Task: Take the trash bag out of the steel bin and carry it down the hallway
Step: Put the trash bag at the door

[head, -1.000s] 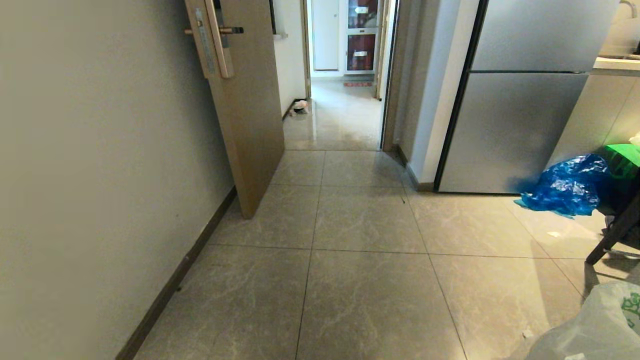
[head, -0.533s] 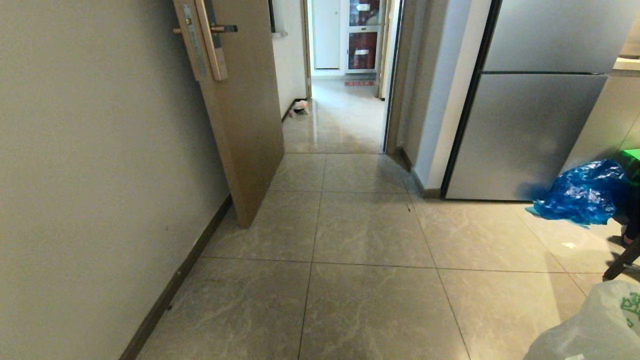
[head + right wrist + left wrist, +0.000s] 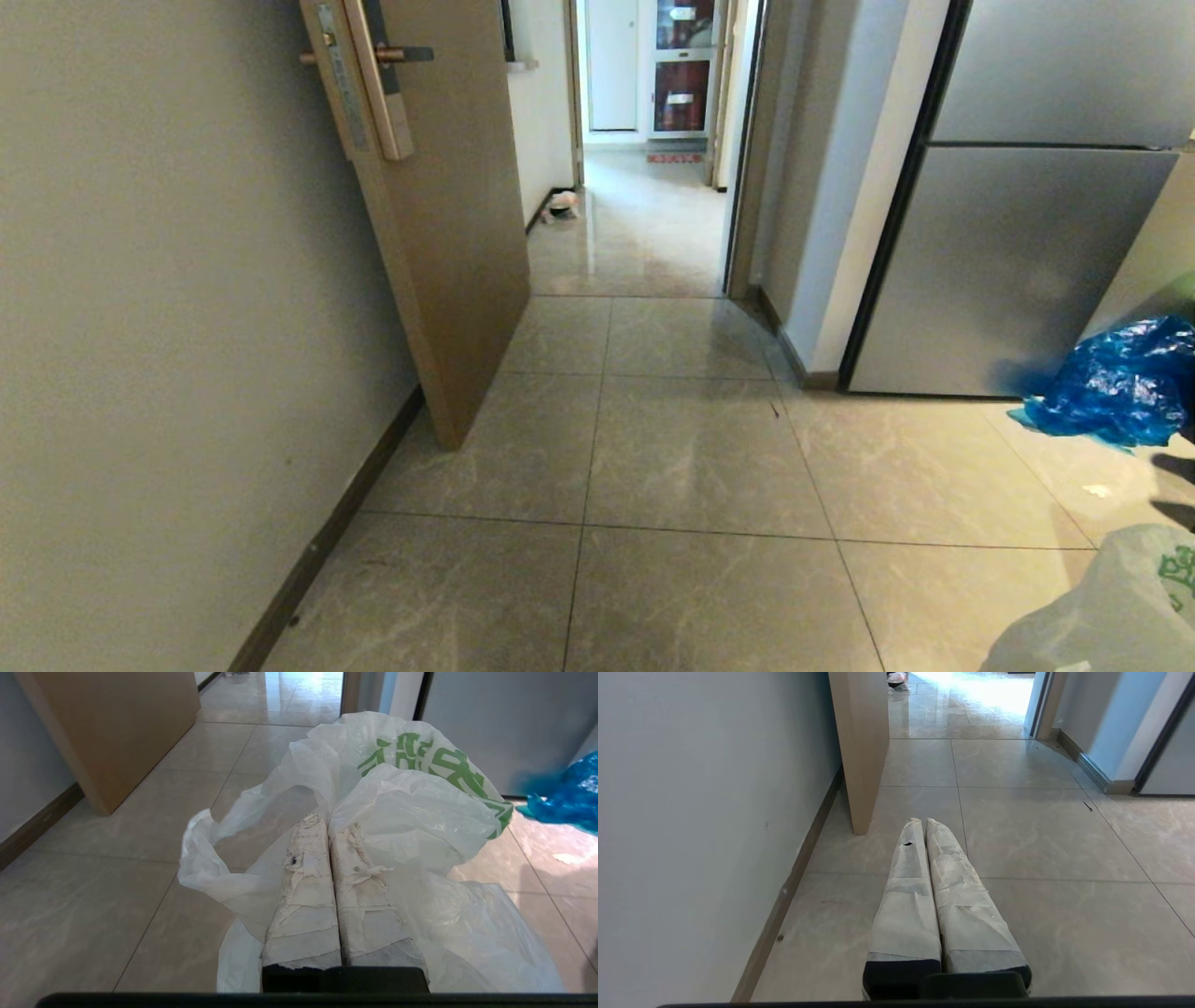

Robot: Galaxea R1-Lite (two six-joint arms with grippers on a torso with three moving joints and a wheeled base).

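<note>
Where the right gripper [image 3: 327,821] shows in its wrist view, its two tape-wrapped fingers [image 3: 306,882] are pressed together and pinch a fold of the trash bag [image 3: 411,812], thin white plastic with green characters, which billows up around and beyond the fingertips and hangs above the floor [image 3: 93,896]; a corner of the same bag shows at the head view's lower right edge; left gripper [image 3: 924,822] held out over bare tiles, fingers closed against each other, nothing between them; open wooden door [image 3: 448,233] with a long handle plate stands ahead on the left, its edge near the wall [image 3: 168,280] with dark baseboard; past the door, the hallway [image 3: 635,224] runs on, glossy tiles reflecting light, a small object on the floor by its left wall, too small to tell; steel refrigerator [image 3: 1008,261] on the right; crumpled blue plastic bag [image 3: 1111,383] on the floor just beside it
</note>
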